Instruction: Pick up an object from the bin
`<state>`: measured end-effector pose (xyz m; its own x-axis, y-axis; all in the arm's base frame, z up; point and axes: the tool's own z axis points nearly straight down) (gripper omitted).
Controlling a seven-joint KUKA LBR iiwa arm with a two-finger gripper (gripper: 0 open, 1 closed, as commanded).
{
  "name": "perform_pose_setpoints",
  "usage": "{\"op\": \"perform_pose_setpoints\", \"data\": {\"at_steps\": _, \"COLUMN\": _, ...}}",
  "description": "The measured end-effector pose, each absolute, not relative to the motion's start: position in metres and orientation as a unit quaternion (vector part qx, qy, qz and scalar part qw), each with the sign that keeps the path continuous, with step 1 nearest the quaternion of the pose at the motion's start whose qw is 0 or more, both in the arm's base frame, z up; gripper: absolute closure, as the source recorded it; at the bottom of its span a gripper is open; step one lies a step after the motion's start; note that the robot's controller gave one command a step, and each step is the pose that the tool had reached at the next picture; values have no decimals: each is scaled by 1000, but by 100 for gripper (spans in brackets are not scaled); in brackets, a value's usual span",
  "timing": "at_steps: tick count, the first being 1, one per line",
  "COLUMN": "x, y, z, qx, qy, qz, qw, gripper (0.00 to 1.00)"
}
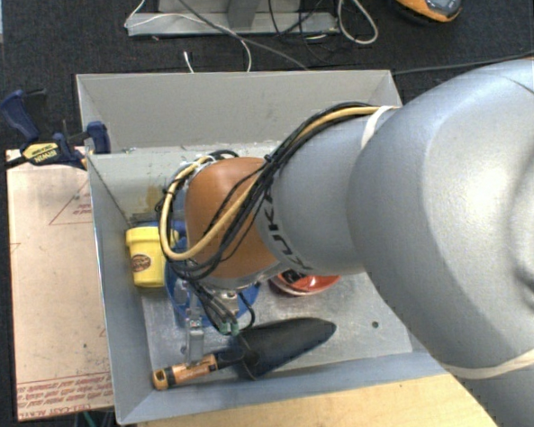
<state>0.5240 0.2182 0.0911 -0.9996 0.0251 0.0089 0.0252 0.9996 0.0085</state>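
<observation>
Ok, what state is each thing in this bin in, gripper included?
Black trowel: lying flat along the bin's near wall.
Gripper: low down, just above the trowel's handle.
Yellow tub with a lid: lying against the left wall.
Red thing: partly hidden under the arm.
Blue thing: mostly hidden under the arm.

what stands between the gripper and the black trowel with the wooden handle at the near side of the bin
Nothing visible. The gripper hangs close over the black trowel with the wooden handle, near its handle end. The yellow lidded tub lies aside, by the bin's left wall.
</observation>
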Motion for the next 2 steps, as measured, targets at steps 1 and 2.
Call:
{"op": "perform_pose_setpoints", "data": {"at_steps": 1, "x": 594, "y": 150, "z": 77, "qx": -7, "qy": -1000, "qz": 1, "qw": 4, "gripper": 0}}
{"op": "perform_pose_setpoints", "data": {"at_steps": 2, "x": 549, "y": 100, "z": 103, "qx": -99, "qy": -995, "qz": -4, "qw": 3, "gripper": 0}}
